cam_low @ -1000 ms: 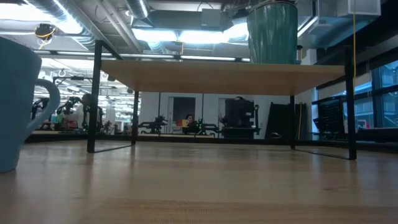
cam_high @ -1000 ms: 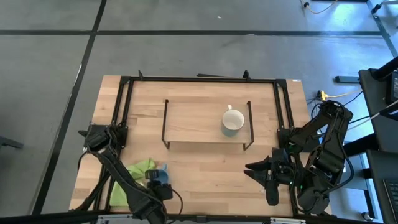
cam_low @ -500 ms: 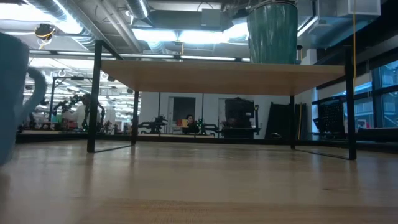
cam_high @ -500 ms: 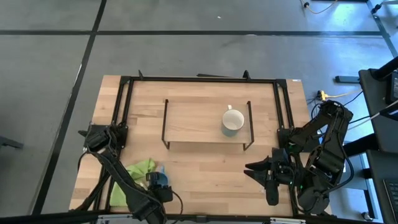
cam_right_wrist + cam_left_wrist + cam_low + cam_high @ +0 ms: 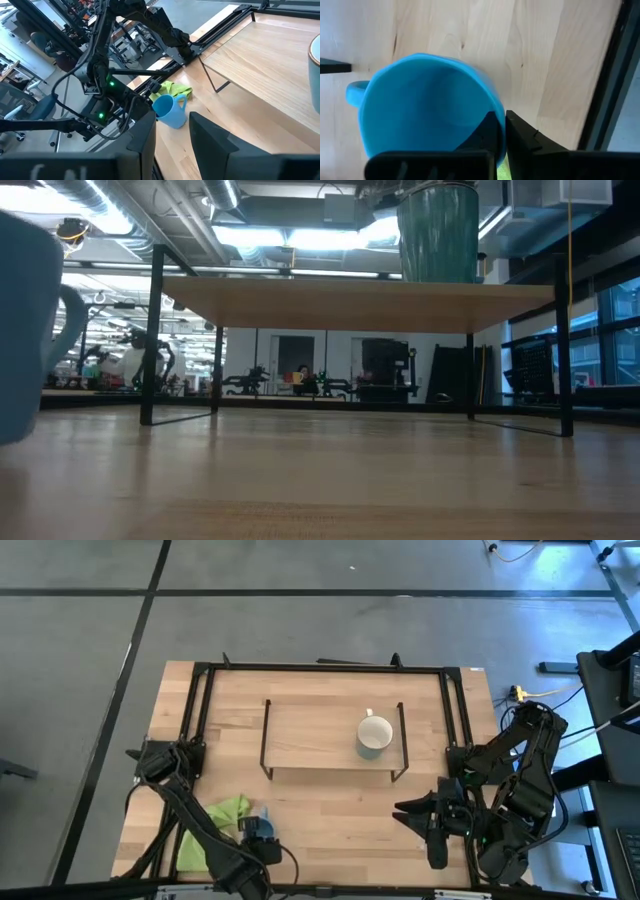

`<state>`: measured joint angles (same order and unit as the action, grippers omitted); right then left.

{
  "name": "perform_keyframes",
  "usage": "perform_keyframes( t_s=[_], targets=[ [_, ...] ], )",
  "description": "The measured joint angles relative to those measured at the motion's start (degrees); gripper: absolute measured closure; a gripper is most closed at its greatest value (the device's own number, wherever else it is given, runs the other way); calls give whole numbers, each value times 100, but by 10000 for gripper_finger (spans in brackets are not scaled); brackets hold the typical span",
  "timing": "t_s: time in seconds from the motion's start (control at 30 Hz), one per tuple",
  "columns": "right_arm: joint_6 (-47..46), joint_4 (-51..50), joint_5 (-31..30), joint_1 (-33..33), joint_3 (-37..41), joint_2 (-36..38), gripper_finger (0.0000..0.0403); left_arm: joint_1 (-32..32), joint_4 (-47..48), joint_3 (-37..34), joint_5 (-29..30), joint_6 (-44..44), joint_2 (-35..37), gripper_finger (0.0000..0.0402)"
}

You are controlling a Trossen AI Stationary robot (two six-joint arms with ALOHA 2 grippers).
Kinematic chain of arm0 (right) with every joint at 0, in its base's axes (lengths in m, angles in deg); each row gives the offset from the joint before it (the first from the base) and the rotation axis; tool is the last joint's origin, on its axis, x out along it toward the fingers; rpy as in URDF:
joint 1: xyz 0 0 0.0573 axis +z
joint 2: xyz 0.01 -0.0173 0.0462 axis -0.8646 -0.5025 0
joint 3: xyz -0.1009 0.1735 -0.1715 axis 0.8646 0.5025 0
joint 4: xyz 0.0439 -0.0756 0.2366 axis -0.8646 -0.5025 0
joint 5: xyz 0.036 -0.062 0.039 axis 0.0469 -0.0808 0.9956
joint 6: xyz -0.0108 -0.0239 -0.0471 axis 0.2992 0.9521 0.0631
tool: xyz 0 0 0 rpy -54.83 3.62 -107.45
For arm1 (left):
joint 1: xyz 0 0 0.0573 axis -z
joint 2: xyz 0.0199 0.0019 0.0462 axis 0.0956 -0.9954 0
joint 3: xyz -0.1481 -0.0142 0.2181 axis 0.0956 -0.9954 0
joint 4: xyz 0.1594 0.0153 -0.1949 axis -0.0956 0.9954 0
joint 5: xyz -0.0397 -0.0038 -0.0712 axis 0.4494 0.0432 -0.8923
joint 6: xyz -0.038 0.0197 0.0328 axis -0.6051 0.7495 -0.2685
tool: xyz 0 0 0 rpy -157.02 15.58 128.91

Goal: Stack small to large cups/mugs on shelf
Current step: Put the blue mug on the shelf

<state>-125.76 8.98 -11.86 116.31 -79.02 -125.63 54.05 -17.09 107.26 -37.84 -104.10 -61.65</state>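
Note:
A light-blue handled mug (image 5: 260,829) is near the table's front left, beside a green cloth (image 5: 218,824). My left gripper (image 5: 256,843) is shut on it; the mug also shows in the left wrist view (image 5: 425,110), the right wrist view (image 5: 167,111) and at the left edge of the low view (image 5: 25,330). A teal-green mug (image 5: 374,735) stands upright on the right part of the shelf board (image 5: 310,735). My right gripper (image 5: 402,811) waits open at the front right. The clear glass cup is out of view. My left gripper holds the blue mug by its rim wall (image 5: 496,107), on the side away from the handle (image 5: 355,92). One finger (image 5: 487,131) is inside the mug and the other (image 5: 522,140) outside. The fingers come from above. The mug stays mouth up, its base just above the table.
The shelf's black wire legs (image 5: 153,340) leave an open gap under the board. A black frame (image 5: 320,667) runs along the table's far, left and right sides. Bare tabletop (image 5: 340,810) lies between the shelf and the front edge.
My left gripper has closed on the blue mug. The mug stood on the table a second ago and now sits slightly above it, a little nearer the front edge. It stays upright.

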Motion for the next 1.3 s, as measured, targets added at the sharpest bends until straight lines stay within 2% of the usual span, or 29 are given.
perform_keyframes(
  t_s=[0.23, 0.47, 0.57, 0.67, 0.8, 0.93, 1.07, 1.23, 1.3],
  targets=[
    [32, -134, 1, 0, 0, 0, 283, -168, 324, 710, 15, 250, -2, 391],
    [-44, -525, -9, 19, 0, 0, 283, -536, 1203, 2005, 246, 1054, -2, 392],
    [-168, -671, -259, 90, 0, 0, 283, -765, 1587, 2555, 295, 1544, -2, 392],
    [-289, -846, -825, 225, 0, 0, 283, -1076, 1847, 2965, 308, 2051, -2, 392],
    [-289, -985, -1768, 436, 0, 0, 283, -1509, 1808, 3252, 295, 2923, -2, 392],
    [-292, -1005, -2189, 551, 0, 2, 283, -1981, 1847, 3331, 266, 3504, -2, 391],
    [-320, -1225, -2206, 566, 0, 8, 283, -2429, 1850, 3495, 272, 3841, -2, 390],
    [-766, -2026, -2186, 484, -2, 109, 283, -2937, 1787, 3648, 149, 4147, 80, 389],
    [-966, -2371, -1929, 420, 0, 160, 283, -3133, 1818, 3648, 198, 4172, 99, 389]
  ],
)
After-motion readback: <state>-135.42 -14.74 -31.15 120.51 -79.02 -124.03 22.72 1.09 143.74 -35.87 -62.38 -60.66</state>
